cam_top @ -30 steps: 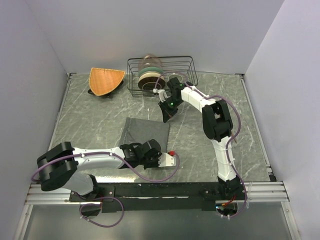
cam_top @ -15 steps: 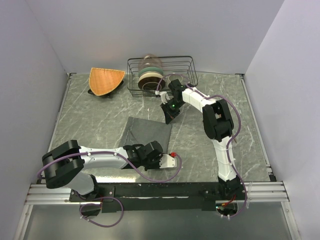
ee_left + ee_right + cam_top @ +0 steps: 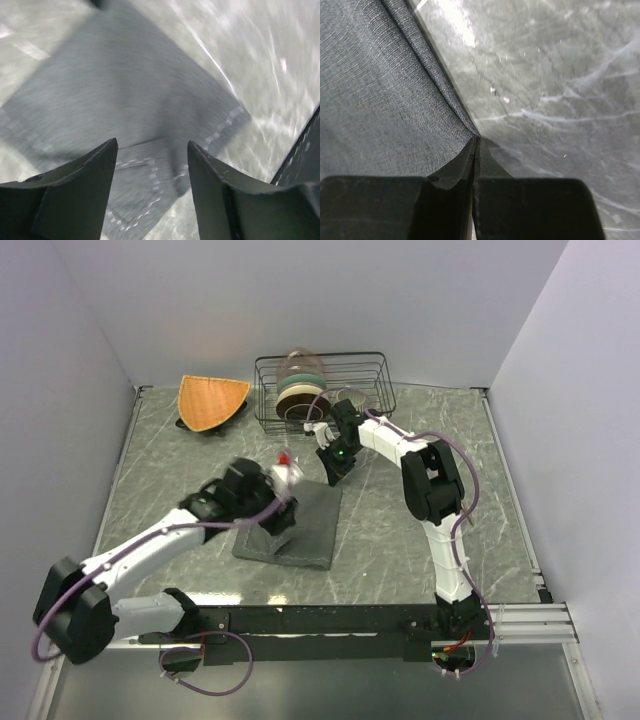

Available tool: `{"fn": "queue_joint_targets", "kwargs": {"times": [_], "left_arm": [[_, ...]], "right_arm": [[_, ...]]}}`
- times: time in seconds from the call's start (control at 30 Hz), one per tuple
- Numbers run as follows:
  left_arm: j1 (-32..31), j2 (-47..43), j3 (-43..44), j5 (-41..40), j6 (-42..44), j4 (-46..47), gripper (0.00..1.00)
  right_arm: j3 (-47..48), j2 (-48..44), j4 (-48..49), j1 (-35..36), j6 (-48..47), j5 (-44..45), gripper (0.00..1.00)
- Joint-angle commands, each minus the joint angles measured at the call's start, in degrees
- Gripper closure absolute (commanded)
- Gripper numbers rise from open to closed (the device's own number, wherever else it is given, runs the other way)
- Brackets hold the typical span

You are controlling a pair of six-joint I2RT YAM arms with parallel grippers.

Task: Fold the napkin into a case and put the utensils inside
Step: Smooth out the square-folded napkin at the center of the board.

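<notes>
Grey napkin (image 3: pixel 312 532) pinched by right tool (image 3: pixel 335 469), left tool (image 3: pixel 152 145) released; wire rack (image 3: pixel 372 390) holds dishes (image 3: pixel 298 396).

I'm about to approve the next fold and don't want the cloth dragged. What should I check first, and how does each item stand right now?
1. Left gripper free: open over the napkin, nothing between its fingers: ok.
2. Right gripper grip: shut on the napkin's far edge: ok.
3. Napkin folded into a narrow case: the left wrist view shows only one flap folded over, and the cloth is wide: not ok.
4. Utensils located: none visible in any view: cannot tell.
5. Wire rack and orange mat apart from the napkin: ok.
</notes>
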Motion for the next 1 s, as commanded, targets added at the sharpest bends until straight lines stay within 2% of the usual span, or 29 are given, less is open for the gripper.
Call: {"fn": "queue_joint_targets", "kwargs": {"times": [0.0,0.03,0.13,0.23,0.33,0.37,0.43,0.47,0.5,0.53,0.57,0.67,0.7,0.77,0.9,0.97], "left_arm": [[12.16,-3.73,1.35,11.09,-12.58,-2.04,0.33],[17.15,-3.91,0.48,12.58,-15.99,-1.52,0.33],[25.86,-2.86,-1.19,17.51,-20.67,-1.25,0.32],[32.38,-0.58,-2.43,19.8,-22.61,-0.37,0.29],[36.43,2.32,-2.78,21.38,-23.76,1.39,0.25],[36.88,3.98,-2.52,21.56,-23.59,1.65,0.25],[37.24,5.75,-1.12,22.18,-21.75,1.74,0.26],[37.24,7.23,-0.59,22.44,-21.48,1.92,0.29],[37.33,7.86,-0.06,23.22,-20.78,2.18,0.32],[37.24,8.56,0.99,27.32,-18.25,2.27,0.35],[36.89,8.74,1.26,29.45,-16.92,2.36,0.41],[31.89,7.6,2.93,26.32,-10.68,0.26,0.46],[30.31,7.25,3.63,25.0,-9.53,-0.27,0.46],[24.95,6.81,3.98,21.57,-6.19,-1.24,0.45],[12.05,9.53,7.66,12.26,-1.18,-4.23,0.4],[9.3,12.25,8.46,8.14,-0.21,-5.02,0.38]], "right_arm": [[2.16,-1.3,5.01,0.81,0.05,6.98,1.0],[2.43,-1.13,5.45,0.81,0.13,7.51,1.0],[4.53,-0.51,3.97,0.99,0.23,6.64,1.0],[5.77,-0.51,1.77,1.34,-0.74,6.2,1.0],[2.09,-2.53,3.6,1.34,-1.36,7.59,1.0],[1.12,-2.79,3.96,1.34,-1.1,7.95,0.91],[1.46,-2.8,3.52,1.43,-0.48,8.13,0.81],[2.51,-2.71,3.17,1.34,0.48,8.31,0.71],[3.21,-2.79,2.91,1.25,1.1,8.31,0.68],[4.52,-2.97,1.77,1.16,2.15,8.05,0.67],[5.06,-3.41,1.24,1.08,2.77,7.17,0.66],[4.63,-7.43,0.97,0.99,5.84,4.72,0.66],[3.93,-8.5,1.41,0.9,6.72,4.01,0.66],[2.0,-10.95,2.11,0.9,9.62,2.86,0.57],[-1.17,-13.16,1.5,0.29,13.84,0.23,0.58],[-3.45,-13.87,0.8,-1.11,16.56,-1.18,0.61]]}}
